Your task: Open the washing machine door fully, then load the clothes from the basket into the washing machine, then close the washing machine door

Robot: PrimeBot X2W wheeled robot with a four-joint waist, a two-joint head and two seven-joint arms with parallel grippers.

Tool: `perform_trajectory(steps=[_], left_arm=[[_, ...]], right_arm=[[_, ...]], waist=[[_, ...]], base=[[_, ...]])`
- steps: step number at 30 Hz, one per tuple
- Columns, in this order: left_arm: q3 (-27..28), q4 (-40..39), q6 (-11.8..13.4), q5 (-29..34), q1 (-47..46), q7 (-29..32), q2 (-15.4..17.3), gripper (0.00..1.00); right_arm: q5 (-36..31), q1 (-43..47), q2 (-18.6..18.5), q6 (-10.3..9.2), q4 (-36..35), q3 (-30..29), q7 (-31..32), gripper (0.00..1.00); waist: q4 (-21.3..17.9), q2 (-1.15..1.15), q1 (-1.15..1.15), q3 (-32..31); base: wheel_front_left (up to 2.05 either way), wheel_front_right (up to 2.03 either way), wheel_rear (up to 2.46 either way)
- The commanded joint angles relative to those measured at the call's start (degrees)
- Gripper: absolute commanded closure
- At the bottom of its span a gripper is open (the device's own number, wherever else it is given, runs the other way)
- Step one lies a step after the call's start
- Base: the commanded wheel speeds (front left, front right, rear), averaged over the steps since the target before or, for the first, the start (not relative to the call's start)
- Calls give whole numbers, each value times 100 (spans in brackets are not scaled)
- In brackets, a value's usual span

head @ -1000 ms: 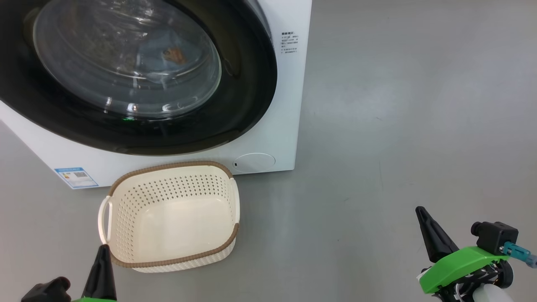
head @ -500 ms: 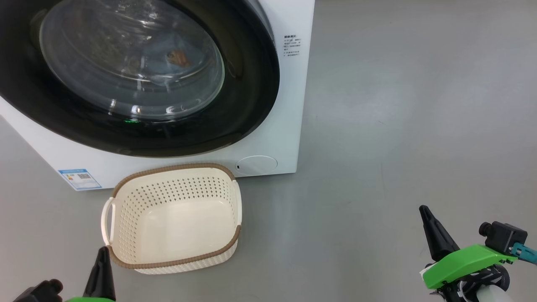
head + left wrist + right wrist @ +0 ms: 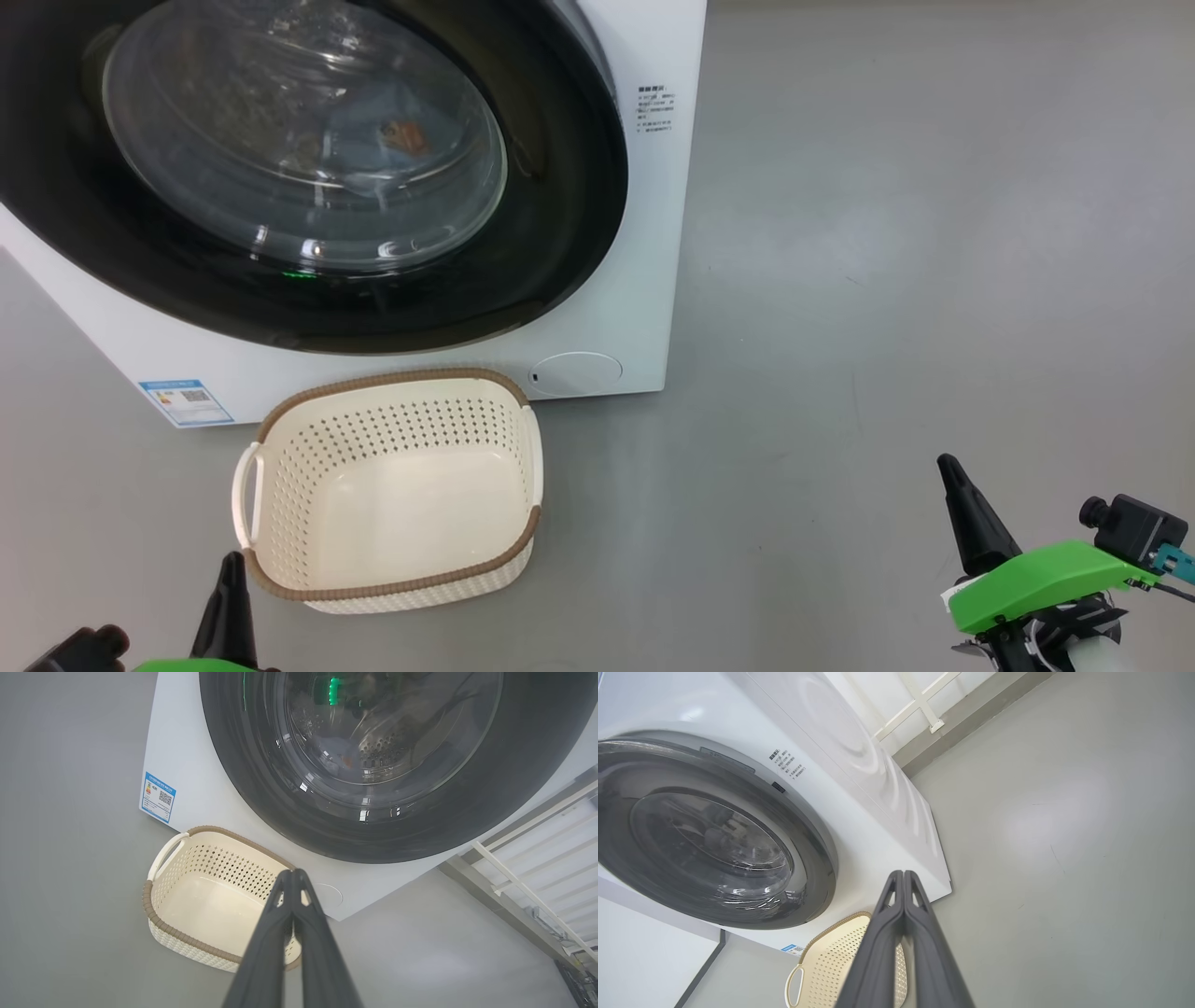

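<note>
Washing machine door [image 3: 308, 168] is the object of this last step, so I begin from the grippers. Left gripper [image 3: 293, 875] has its two dark fingers pressed together on nothing, and right gripper [image 3: 903, 875] is also clenched and empty. Both hang low, well apart from the machine. Near the left one stands the basket [image 3: 392, 378] with nothing inside, just beside the foot of the washing machine [image 3: 644, 280] and the round filter cap [image 3: 576, 372]; I cannot tell if they touch. Behind the glass bowl lie the clothes [image 3: 397, 131], a blue piece with an orange print. The door looks flush with the front panel, so I judge the task almost finished. To finish well, confirm that the latch has caught and keep the arms away from the basket. The floor [image 3: 887, 280] is smooth and grey, and a white rail frame [image 3: 537, 891] runs along the wall
</note>
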Motion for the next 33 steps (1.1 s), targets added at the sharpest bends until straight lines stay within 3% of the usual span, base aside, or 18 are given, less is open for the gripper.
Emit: perform_trajectory(steps=[1,33], left_arm=[[90,-150,-4,-185,-202,35,68,100],[155,-180,-7,-1997,-316,556,49,100]], right_arm=[[167,-32,-32,4,-190,-38,35,100],[1663,131,268,6,-510,-433,557,100]], waist=[[6,0,-1,-9],[94,0,-1,-160]], base=[[0,0,0],[0,0,0]])
